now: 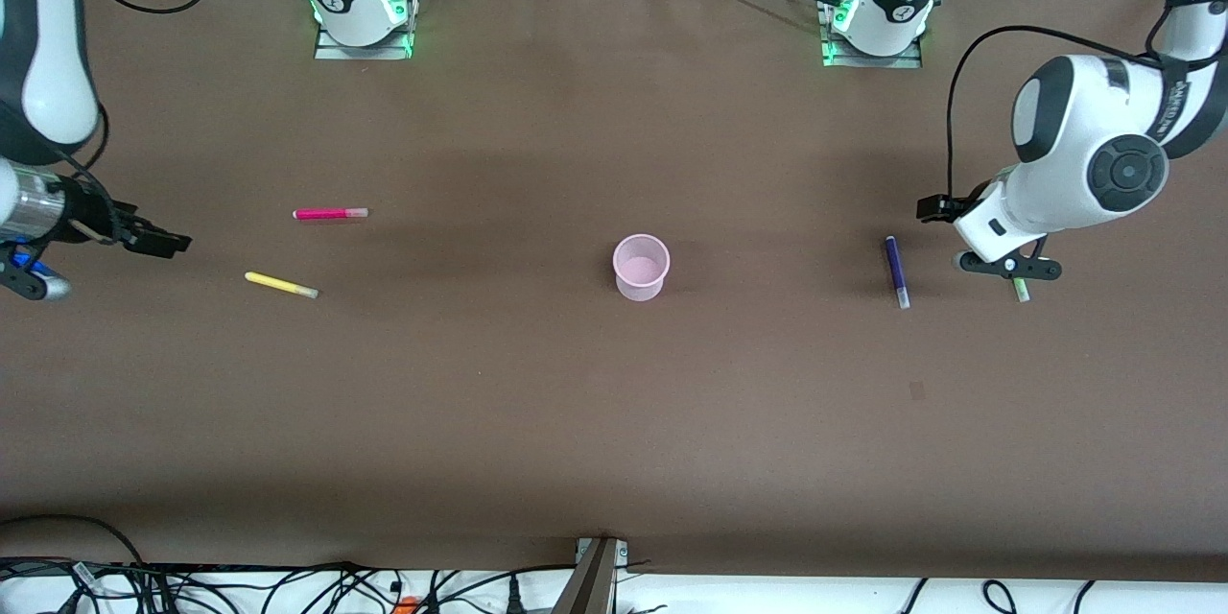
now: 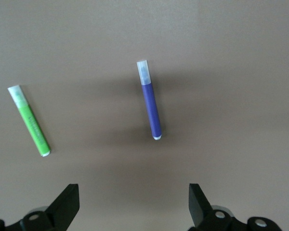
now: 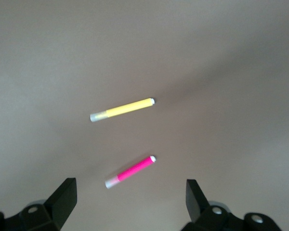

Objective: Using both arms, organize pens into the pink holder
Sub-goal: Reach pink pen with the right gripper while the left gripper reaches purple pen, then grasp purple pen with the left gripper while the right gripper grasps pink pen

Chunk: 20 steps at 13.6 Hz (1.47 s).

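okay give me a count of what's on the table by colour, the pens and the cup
Magenta pen: 1
Yellow pen: 1
Purple pen: 1
Green pen: 1, mostly hidden under the left arm in the front view
Pink holder: 1
Total: 5 things, 4 pens and 1 holder

The arms (image 1: 1084, 163) were glossy white with black joint bands, black cables, and green-lit bases (image 1: 365, 14) above the table (image 1: 614, 422).
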Each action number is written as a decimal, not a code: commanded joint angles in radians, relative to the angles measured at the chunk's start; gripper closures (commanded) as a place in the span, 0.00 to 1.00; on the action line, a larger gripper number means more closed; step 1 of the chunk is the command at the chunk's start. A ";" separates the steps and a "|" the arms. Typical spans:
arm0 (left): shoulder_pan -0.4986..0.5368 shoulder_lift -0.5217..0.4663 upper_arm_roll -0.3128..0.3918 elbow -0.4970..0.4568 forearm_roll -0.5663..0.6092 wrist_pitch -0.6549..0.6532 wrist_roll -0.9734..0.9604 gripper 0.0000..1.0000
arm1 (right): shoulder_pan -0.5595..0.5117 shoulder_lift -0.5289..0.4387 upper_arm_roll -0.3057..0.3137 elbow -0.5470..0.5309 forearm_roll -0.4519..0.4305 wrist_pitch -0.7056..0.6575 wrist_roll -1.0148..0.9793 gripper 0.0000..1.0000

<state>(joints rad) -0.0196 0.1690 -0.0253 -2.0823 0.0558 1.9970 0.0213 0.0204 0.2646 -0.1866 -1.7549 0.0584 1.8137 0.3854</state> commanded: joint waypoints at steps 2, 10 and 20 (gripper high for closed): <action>-0.011 0.041 -0.010 -0.139 -0.024 0.193 -0.043 0.00 | 0.065 -0.039 0.001 -0.188 0.011 0.165 0.228 0.00; -0.011 0.227 -0.010 -0.127 -0.016 0.321 -0.044 0.37 | 0.087 -0.114 0.009 -0.518 0.011 0.455 0.493 0.01; -0.008 0.291 -0.010 -0.079 -0.010 0.324 -0.041 0.77 | 0.087 -0.114 0.024 -0.736 0.011 0.743 0.541 0.22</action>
<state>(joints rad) -0.0279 0.4293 -0.0337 -2.1933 0.0557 2.3154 -0.0203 0.1066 0.1702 -0.1667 -2.4178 0.0606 2.4633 0.9106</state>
